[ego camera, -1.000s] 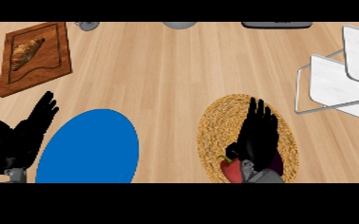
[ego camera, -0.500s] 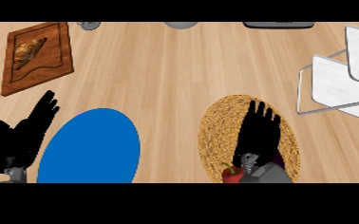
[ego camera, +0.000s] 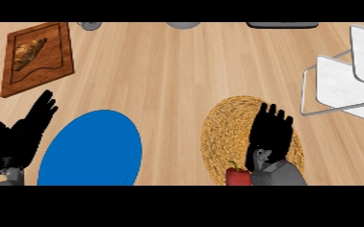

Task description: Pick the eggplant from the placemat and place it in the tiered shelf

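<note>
**A:** Going by the head view, how far along is the job?

**B:** Barely begun, I'd judge. The right hand (ego camera: 271, 132) lies over the woven placemat (ego camera: 222, 125) with its fingers stretched flat and forward. It grasps nothing that I can see.

**A:** And the eggplant?

**B:** Nothing purple shows. The only produce is a red vegetable (ego camera: 239, 177) with a green stem, more like a pepper. It sits at the placemat's near edge, just beside the right wrist, and is partly cut off by the view's lower edge. Whether the thumb touches it, I cannot tell.

**A:** So what's left?

**B:** Nearly everything: closing on it, lifting it, carrying it across and setting it down. The white tiered shelf (ego camera: 334, 84) stands on the table (ego camera: 177, 67) to the right, beyond the placemat and apart from it. The vegetable is not in it.

**A:** The other hand?

**B:** The left hand (ego camera: 28, 130) rests at the view's left edge, released and with fingers up, beside a blue oval mat (ego camera: 92, 149).

**A:** Any brands, labels or writing?

**B:** None that I can read. A wooden board (ego camera: 53, 67) at the far left carries a pastry (ego camera: 28, 53) but no lettering.
</note>
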Motion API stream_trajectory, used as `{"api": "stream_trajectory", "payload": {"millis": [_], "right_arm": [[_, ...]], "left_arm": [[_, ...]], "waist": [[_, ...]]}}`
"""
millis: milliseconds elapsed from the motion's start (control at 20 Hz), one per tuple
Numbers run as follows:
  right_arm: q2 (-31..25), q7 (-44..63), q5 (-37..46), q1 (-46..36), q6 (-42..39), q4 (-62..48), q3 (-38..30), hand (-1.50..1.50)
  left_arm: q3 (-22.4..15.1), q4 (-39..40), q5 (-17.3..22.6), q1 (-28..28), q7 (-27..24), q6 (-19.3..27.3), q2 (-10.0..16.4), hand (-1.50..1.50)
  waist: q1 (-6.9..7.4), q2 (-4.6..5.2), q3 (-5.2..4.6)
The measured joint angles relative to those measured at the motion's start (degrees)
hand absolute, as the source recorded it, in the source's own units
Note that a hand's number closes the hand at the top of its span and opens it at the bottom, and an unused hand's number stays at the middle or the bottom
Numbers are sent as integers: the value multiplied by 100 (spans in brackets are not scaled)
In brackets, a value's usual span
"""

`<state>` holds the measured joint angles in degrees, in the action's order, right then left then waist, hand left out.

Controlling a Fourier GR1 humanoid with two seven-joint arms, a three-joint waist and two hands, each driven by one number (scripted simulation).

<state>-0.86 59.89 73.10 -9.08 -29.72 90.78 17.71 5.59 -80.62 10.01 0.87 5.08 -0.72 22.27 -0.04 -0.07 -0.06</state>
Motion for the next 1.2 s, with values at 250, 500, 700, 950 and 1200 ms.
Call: {"api": "stream_trajectory", "payload": {"millis": [250, 500, 700, 950, 1200], "right_arm": [[-24, -152, 214, 129, -263, 95, -293, -150], [-18, -262, 459, 319, -281, 85, -351, -150], [-35, -421, 548, 264, -222, -179, -542, -150], [27, -534, 576, 285, -117, -340, -721, -150], [57, -676, 438, 259, -13, -475, -993, 150]], "left_arm": [[40, -60, -45, 97, -48, -24, -45, 0], [91, -22, -118, 37, -11, -64, -112, 0], [121, -41, -204, 37, -17, -92, -218, 0], [202, -145, -274, -58, 201, -128, -235, 0], [334, -88, -314, -37, 99, -243, -262, 0]], "waist": [[4, -1, 2], [6, 1, 4], [12, 0, 2], [22, -19, -11], [29, -34, -22]]}}
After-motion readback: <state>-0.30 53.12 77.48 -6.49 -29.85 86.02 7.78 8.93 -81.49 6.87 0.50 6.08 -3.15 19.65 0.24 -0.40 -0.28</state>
